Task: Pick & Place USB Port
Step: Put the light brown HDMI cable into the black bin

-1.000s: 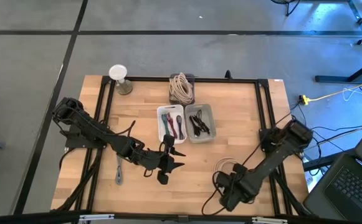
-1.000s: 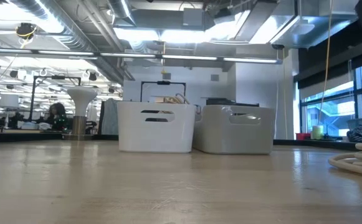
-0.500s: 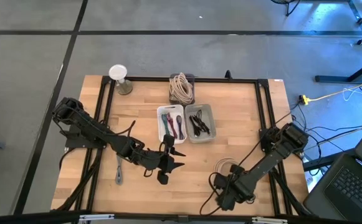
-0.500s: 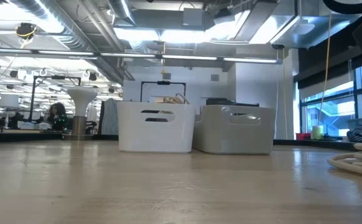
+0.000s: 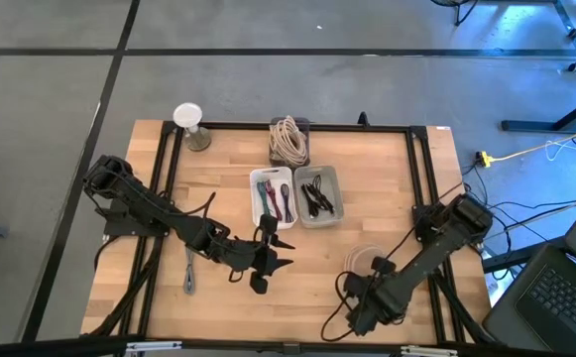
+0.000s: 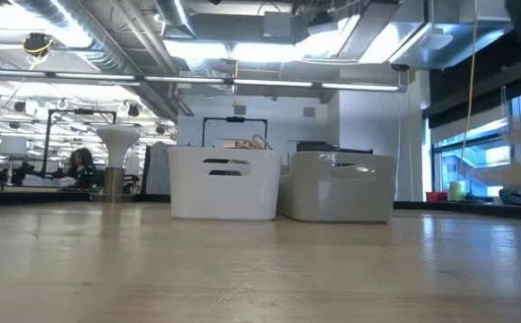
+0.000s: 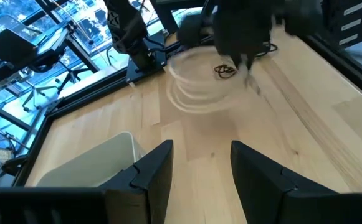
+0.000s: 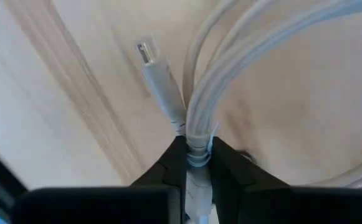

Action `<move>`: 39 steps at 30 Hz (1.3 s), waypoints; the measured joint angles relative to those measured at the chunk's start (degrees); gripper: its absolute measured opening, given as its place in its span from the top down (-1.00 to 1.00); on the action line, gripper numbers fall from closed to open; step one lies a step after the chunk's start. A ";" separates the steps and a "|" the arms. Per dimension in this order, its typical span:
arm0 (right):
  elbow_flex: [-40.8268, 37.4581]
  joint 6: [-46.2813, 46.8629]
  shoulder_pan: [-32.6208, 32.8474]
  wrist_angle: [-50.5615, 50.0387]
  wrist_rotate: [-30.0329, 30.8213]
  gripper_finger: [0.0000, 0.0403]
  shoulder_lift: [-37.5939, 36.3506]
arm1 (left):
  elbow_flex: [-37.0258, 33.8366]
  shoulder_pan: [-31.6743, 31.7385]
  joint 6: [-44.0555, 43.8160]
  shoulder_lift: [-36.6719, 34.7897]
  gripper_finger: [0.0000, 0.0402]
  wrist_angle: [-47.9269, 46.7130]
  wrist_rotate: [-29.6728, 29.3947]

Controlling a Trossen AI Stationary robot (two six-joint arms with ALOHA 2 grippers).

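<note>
A white USB cable [image 5: 365,260] wound into a coil is near the table's front right, and its plug [image 8: 147,52] sticks out beside the strands. My right gripper [image 8: 196,155] points down over the coil and is shut on it. The coil [image 7: 196,81] looks blurred in the left wrist view. My left gripper [image 5: 268,260] hangs open above the table's middle front, with nothing between its fingers [image 7: 156,171]. My right gripper pinches several bunched strands of the coil [image 8: 196,134] between its two fingers, close to where the plug's stem meets the bundle. The fingers come from above and point down. The loops spread out beyond the fingers, and the plug end [image 8: 162,84] juts free.
A white bin [image 5: 273,198] and a grey bin [image 5: 319,195], both holding cables, stand side by side at the table's middle. A beige cable coil [image 5: 288,139] and a white stand [image 5: 188,126] are at the far edge. A small bundled grey cable lies front left.
My right gripper has shut on the white cable's strands and risen slightly. The coil has come up off the tabletop: in the low view it no longer lies at the right, and in the high view it has gone blurred.
</note>
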 joint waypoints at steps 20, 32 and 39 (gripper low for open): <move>8.83 -18.60 -11.72 -13.06 45.12 0.79 -18.05 | -0.02 -2.36 -8.03 -0.76 0.24 -13.83 -5.93; -24.58 -60.71 -53.37 57.92 -1.07 0.79 -43.62 | -0.02 -2.32 -13.36 -0.76 0.24 -17.92 -4.13; -27.95 -60.72 -69.40 68.96 -22.60 0.79 -38.30 | -0.02 -2.12 -16.52 -0.76 0.24 -20.96 -6.14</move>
